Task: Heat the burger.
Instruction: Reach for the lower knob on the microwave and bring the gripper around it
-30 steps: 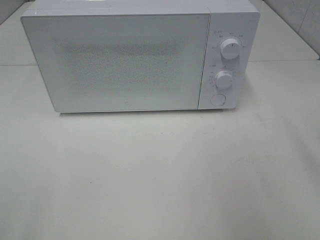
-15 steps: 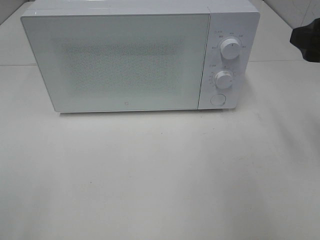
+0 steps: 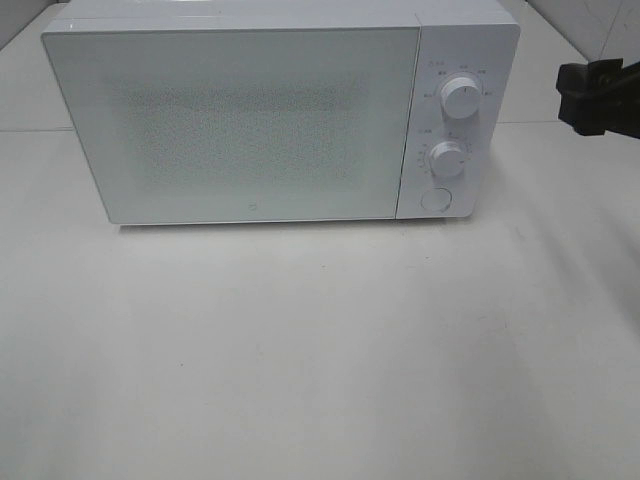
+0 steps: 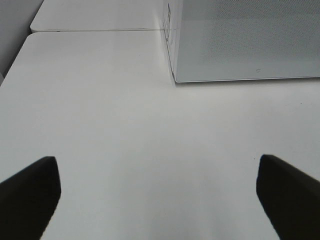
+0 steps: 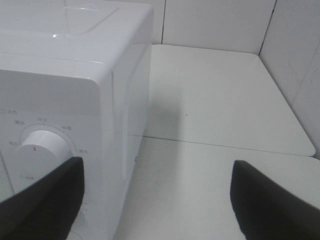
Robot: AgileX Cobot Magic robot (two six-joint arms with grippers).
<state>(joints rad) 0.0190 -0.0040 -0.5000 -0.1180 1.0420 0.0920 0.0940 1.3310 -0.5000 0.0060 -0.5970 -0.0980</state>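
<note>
While microwave (image 3: 250, 120) sits shut on white table (image 3: 300, 380), left claw (image 4: 157, 162), right claw (image 5: 157, 164) gape empty; tiled wall (image 5: 215, 20) behind.

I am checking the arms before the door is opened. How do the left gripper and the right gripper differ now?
The left gripper hangs over the table before a corner of the microwave; the right gripper is beside the microwave's panel end, near the upper knob. The high view shows the right gripper but not the left gripper. Both are open and hold nothing.

Wide-spread left gripper (image 4: 157, 170) and right gripper (image 5: 157, 170).
</note>
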